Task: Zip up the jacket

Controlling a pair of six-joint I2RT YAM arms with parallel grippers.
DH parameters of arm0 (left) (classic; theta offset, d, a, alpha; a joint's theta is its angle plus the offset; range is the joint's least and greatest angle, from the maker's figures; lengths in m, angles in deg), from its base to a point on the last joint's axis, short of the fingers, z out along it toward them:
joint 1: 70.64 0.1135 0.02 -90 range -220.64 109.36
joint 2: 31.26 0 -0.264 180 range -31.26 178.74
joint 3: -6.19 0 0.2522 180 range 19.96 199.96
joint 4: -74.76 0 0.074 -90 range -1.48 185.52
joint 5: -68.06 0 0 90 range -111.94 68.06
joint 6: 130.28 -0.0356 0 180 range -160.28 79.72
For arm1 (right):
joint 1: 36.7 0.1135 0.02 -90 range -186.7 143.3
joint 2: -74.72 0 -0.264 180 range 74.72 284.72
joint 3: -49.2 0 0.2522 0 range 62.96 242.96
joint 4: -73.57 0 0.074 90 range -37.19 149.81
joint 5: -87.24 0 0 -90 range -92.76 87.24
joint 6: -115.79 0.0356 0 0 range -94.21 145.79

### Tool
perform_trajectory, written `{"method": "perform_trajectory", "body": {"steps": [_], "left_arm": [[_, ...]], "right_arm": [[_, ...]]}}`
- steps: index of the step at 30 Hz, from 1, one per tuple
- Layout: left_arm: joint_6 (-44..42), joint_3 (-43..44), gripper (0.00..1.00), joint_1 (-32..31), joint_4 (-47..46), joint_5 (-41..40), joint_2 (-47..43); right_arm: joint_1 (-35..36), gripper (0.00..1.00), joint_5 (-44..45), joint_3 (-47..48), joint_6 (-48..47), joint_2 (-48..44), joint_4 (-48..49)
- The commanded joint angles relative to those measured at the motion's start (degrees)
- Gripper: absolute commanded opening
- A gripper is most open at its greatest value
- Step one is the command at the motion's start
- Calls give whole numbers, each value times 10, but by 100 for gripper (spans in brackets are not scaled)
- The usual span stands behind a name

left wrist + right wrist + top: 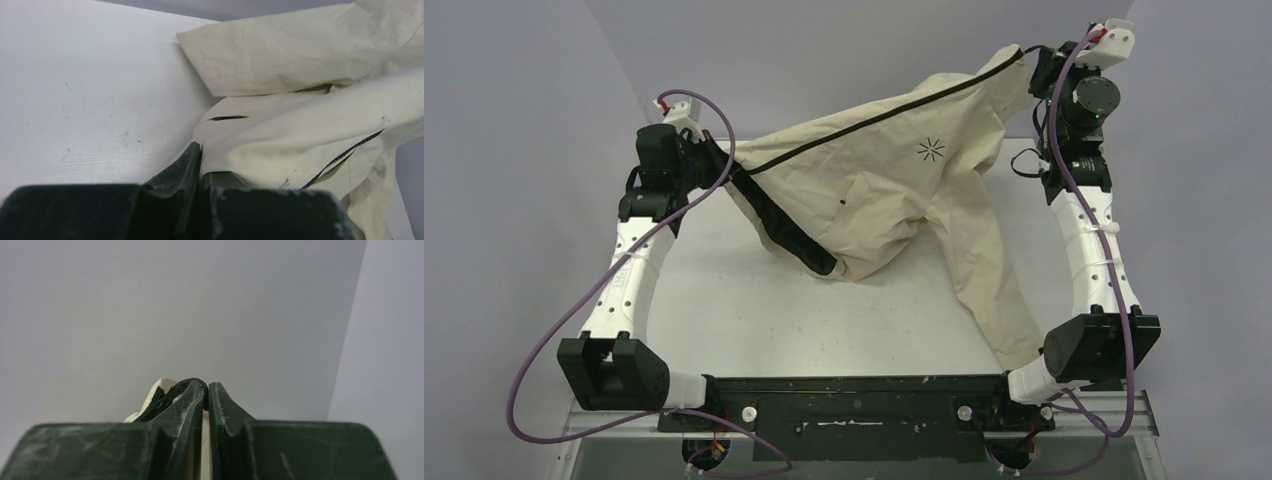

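Cloth of the jacket [894, 170] hangs soft and light; left claw [204, 167] clenches its hem, right claw [207, 387] its collar, keeping the zipper [864, 128] taut.

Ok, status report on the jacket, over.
Left hand shut on jacket, lower end. Right hand shut on collar end, raised. Zipper taut between them. Nothing in the way.

White curved shells and black joint housings make up the left arm [624, 270] and right arm [1092, 245]. A purple cable [544, 352] loops along each. The black base bar [854, 392] at bottom centre carries white round knobs [747, 412]. Scuffed dark-green fingers [225, 410] fill the wrist views' lower edges.
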Motion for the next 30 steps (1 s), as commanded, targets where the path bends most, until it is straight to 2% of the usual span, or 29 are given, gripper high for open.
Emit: {"method": "perform_trajectory", "body": {"steps": [1, 5, 6, 7, 8, 10, 11, 12, 13, 18, 19, 20, 21, 24, 26, 28, 30], "left_arm": [[6, -26, 0, 12, -52, -5, -44], [4, -91, 0, 12, -52, 14, -69], [1, -108, 2, 12, -51, 17, -74], [0, -124, 7, 12, -48, 18, -80], [-1, -138, 15, 12, -45, 15, -86], [0, -163, 36, 12, -39, 12, -98], [2, -170, 44, 13, -35, 12, -103], [3, -176, 52, 13, -32, 16, -109], [4, -181, 56, 12, -28, 17, -115], [19, -213, 69, 12, -4, -11, -155], [26, -223, 75, 13, 0, -18, -163], [33, -231, 90, 12, 3, -21, -171], [40, -239, 94, 12, 10, -21, -177], [56, -252, 97, 13, 45, -13, -188], [47, -252, 97, 13, 83, -5, -192], [42, -254, 97, -3, 108, -22, -204], [46, -260, 97, -27, 115, -47, -229]], "right_arm": [[-10, 0, -40, 20, 31, -6, 113], [-10, 0, -21, -83, 57, -50, 103], [-10, 3, -4, -116, 67, -66, 93], [-10, 12, 21, -146, 80, -80, 82], [-10, 25, 39, -176, 92, -94, 67], [-11, 46, 54, -227, 100, -123, 35], [-12, 52, 58, -250, 102, -137, 19], [-12, 57, 59, -271, 104, -152, 6], [-12, 59, 57, -294, 107, -167, -4], [-13, 64, -1, -378, 113, -244, -67], [-13, 65, -27, -392, 117, -261, -84], [-13, 65, -47, -407, 122, -277, -95], [-13, 69, -64, -430, 127, -296, -105], [-13, 73, -106, -466, 148, -345, -138], [-13, 90, -126, -474, 155, -369, -176], [-13, 99, -148, -472, 142, -383, -216], [-13, 100, -167, -449, 132, -383, -275]]}}
